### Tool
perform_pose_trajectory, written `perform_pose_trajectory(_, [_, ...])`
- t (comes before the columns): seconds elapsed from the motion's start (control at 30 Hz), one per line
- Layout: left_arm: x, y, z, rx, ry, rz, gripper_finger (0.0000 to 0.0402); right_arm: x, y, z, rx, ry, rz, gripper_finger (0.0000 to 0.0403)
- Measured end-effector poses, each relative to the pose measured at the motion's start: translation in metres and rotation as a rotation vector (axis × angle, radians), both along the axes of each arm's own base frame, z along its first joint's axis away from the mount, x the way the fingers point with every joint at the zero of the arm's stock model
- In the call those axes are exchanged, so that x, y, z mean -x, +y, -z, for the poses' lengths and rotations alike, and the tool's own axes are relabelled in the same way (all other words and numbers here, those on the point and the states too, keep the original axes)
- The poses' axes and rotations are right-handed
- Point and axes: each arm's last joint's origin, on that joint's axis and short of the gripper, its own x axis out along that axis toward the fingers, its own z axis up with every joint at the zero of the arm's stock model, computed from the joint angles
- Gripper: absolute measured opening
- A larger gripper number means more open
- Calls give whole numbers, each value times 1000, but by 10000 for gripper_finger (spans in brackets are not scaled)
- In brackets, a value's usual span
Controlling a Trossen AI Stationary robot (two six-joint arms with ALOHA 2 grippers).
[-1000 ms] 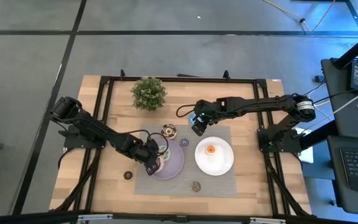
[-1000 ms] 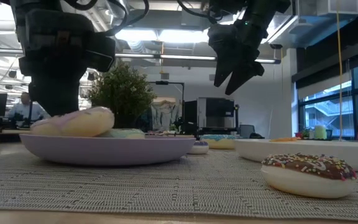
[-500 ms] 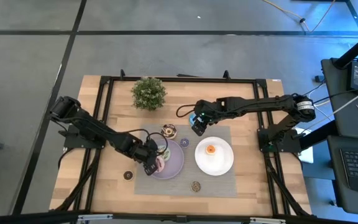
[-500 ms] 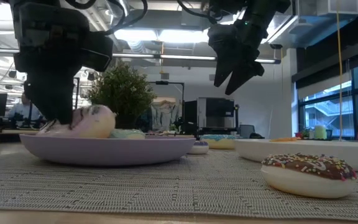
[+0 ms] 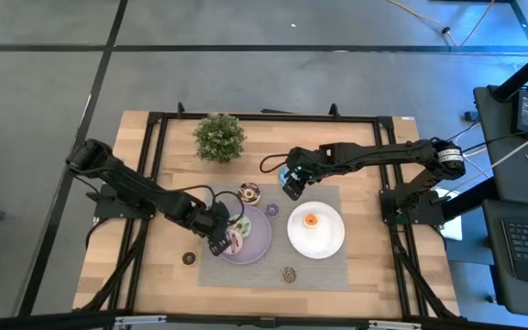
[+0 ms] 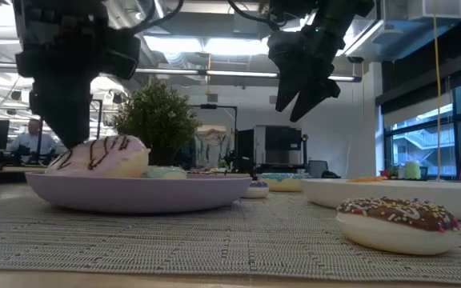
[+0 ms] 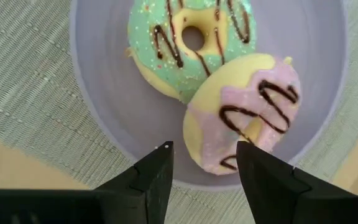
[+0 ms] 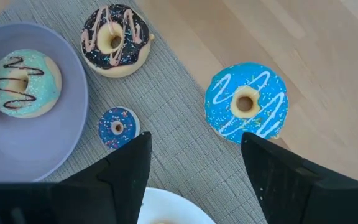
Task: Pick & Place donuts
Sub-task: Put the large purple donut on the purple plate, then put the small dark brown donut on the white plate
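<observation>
The pink-iced donut (image 7: 241, 112) (image 6: 98, 156) lies tilted on the lilac plate (image 7: 98, 112) (image 5: 257, 240), leaning on the green donut (image 7: 188, 43). My left gripper (image 7: 202, 152) (image 5: 219, 236) hangs open just above the pink donut, a finger to either side, touching nothing. My right gripper (image 8: 196, 140) (image 5: 291, 186) is open in the air over the mat's far part, next to the big blue donut (image 8: 246, 102). A small orange donut (image 5: 311, 219) sits on the white plate (image 5: 324, 243).
On the mat lie a dark chocolate donut (image 8: 115, 40), a small blue donut (image 8: 118, 127) and a small sprinkled one (image 5: 289, 273) (image 6: 398, 224) near its near edge. A small dark donut (image 5: 189, 259) rests on bare wood. The potted plant (image 5: 219, 136) stands at the far edge.
My left gripper has risen from the pink donut and drawn slightly toward the table's left, leaving the donut on the lilac plate. The donut has tipped, so its chocolate-striped icing now faces the near side. The right arm has kept still.
</observation>
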Motion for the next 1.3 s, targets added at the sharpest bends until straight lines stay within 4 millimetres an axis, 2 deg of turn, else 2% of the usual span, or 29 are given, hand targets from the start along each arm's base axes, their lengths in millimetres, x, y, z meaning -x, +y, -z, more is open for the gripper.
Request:
perform_pose_trajectory(0.13, [16, 6, -20, -1, -10, -10, 169, 0, 0, 0, 0, 0, 0, 250])
perform_pose_trajectory(0.23, [33, 10, -37, 55, -7, -91, 167, 0, 0, 0, -1, 1, 1, 250])
perform_pose_trajectory(0.4, [54, -2, -50, 156, -8, -234, 168, 0, 2, 0, -1, 1, -4, 250])
perform_pose_trajectory(0.57, [65, -27, -45, 203, 21, -310, 171, 0, 4, 0, -1, 1, -13, 250])
perform_pose_trajectory(0.77, [73, -53, -39, 246, 22, -319, 166, 0, 6, 0, 0, 1, -20, 250])
perform_pose_trajectory(0.93, [82, -57, -33, 250, 94, -425, 164, 0, 6, 0, 2, 0, -20, 250])
perform_pose_trajectory(1.07, [90, -57, -18, 272, 175, -494, 163, 0, 6, 0, 2, 0, -21, 250])
perform_pose_trajectory(1.2, [95, -55, -4, 283, 189, -538, 155, -1, 6, 0, 1, 0, -21, 250])
perform_pose_trajectory(1.3, [96, -55, -1, 286, 191, -551, 148, -1, 6, 0, 1, 0, -21, 250])
